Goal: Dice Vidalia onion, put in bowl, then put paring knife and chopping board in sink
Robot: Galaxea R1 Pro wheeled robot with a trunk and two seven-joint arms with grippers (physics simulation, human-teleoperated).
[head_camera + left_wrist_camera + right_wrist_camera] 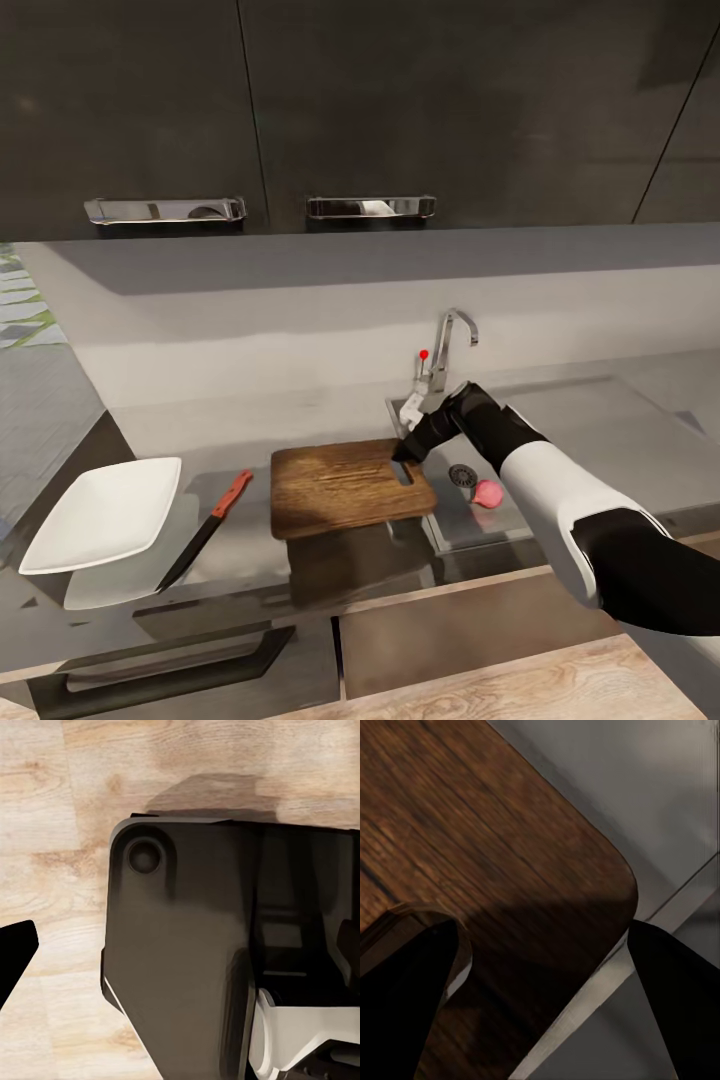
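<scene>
Two fingers of the right gripper [403, 452] stand apart over the handle end of the chopping board [345, 487], one in its handle slot, the other past its rounded corner toward the sink [560, 420]; the handle end is held between them. Board is held up over the countertop [250, 425], its handle end at the sink's edge. Vidalia onion [487, 493] rests in the basin beside the drain, close to the right forearm. Paring knife [205, 530] lies on the countertop between board and bowl [105, 513], touching neither, red handle toward the wall. Left gripper [15, 956]: one dark fingertip visible over wooden floor [60, 810]; its opening cannot be determined.
</scene>
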